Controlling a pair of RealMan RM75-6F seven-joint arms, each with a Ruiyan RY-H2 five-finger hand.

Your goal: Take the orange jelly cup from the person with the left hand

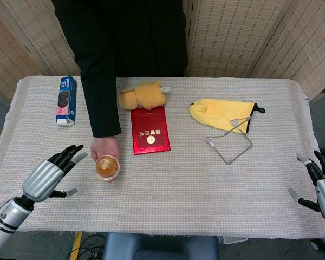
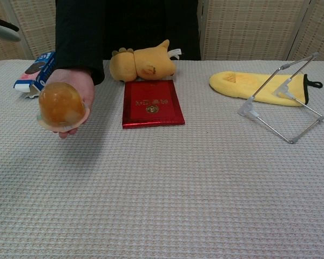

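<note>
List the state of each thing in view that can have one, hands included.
orange jelly cup: held up in the person's hand, above the table
left hand: empty, fingers spread toward the cup, not touching it
right hand: empty, fingers apart, at the table's right edge
red booklet: closed, lying flat
metal stand: unfolded, standing beside the yellow mitt
snack box: lying flat

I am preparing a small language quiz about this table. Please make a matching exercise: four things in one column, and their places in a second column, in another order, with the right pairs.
Things:
1. orange jelly cup
2. red booklet
3. cookie box
4. metal stand

Places:
A. just in front of the yellow mitt
B. far left part of the table
C. in the person's hand
D. just in front of the plush toy

Pairs: 1-C, 2-D, 3-B, 4-A
</note>
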